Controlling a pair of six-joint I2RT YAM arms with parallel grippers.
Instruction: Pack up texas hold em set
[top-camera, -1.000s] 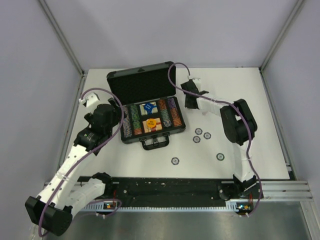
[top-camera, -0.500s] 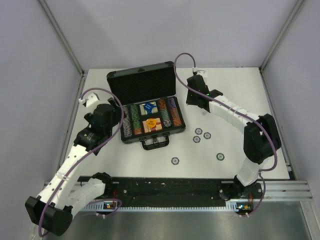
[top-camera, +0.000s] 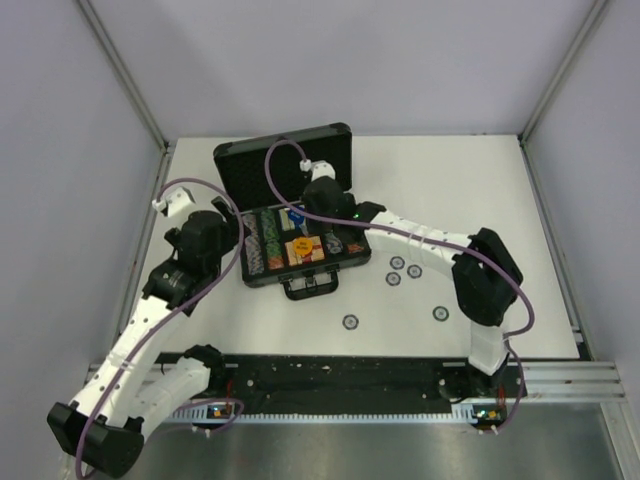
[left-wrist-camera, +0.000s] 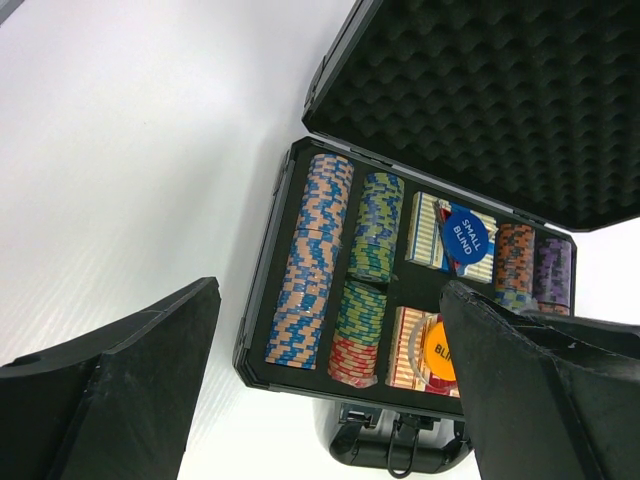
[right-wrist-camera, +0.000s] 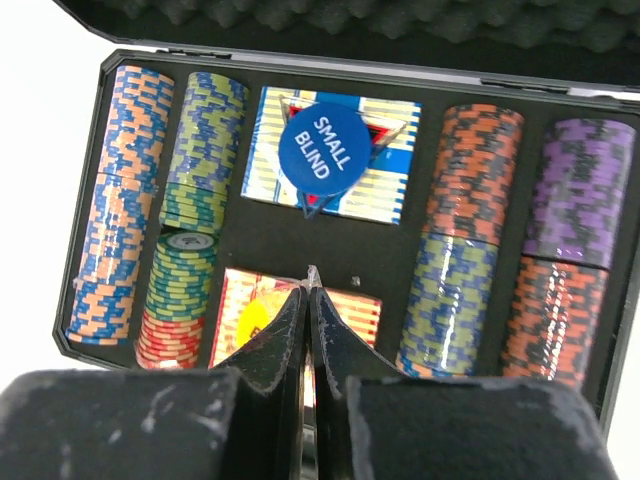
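Right hand (right-wrist-camera: 308, 290) pinched above open briefcase (top-camera: 283, 160); loose chips (top-camera: 397, 263) beside.

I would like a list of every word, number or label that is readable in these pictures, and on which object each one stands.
"SMALL BLIND": on the blue disc, which lies on the blue card deck inside the briefcase.
"BLI": only the beginning, on the orange disc; the rest is hidden.
Loose chips beside the briefcase: markings too small to read.
Card deck prints: no readable words.
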